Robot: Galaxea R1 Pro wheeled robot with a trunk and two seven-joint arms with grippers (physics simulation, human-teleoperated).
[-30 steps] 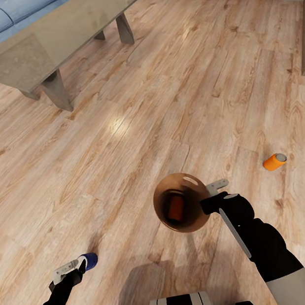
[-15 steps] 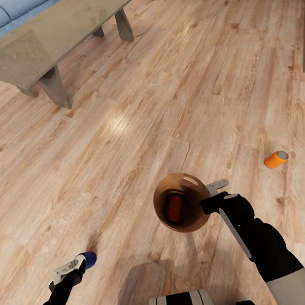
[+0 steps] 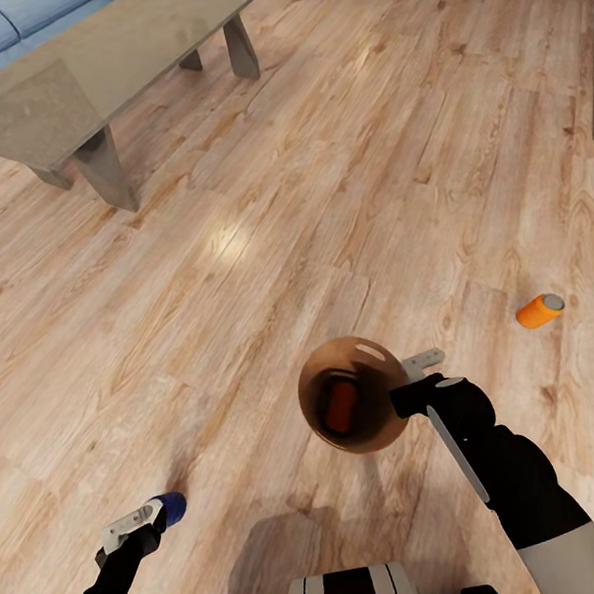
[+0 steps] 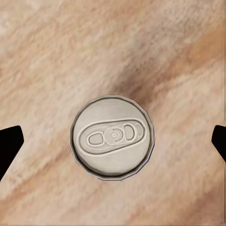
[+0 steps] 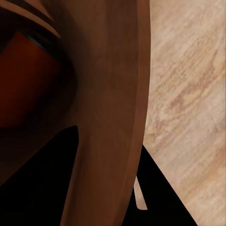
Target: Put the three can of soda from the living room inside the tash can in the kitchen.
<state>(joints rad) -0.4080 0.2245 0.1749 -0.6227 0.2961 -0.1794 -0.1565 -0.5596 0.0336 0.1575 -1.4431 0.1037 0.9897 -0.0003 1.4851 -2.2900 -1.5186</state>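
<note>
The trash can hangs above the plank floor, carried by the right gripper, whose fingers are clamped on its rim; in the right wrist view the brown inner wall runs between the dark fingers. One orange can already lies at the bottom of it. A second orange can stands upright on the floor, well off to the right of the trash can. The blue can stands upright on the floor, down and to the left of the trash can, with the left gripper poised right over it. In the left wrist view its silver top sits centred between the two dark fingertips, which stand wide apart and clear of it, so the left gripper is released and grasps nothing.

The main risk, as I judge it, is the descent onto the blue can: coming down off-centre or closing unevenly could tip it and send it rolling over the smooth planks. The trash can is held by one edge only, so a quick swing of the arm could slip it in the fingers or spill the can inside.

No brand, label or writing is readable on any can; the lid shows just its pull tab
</note>
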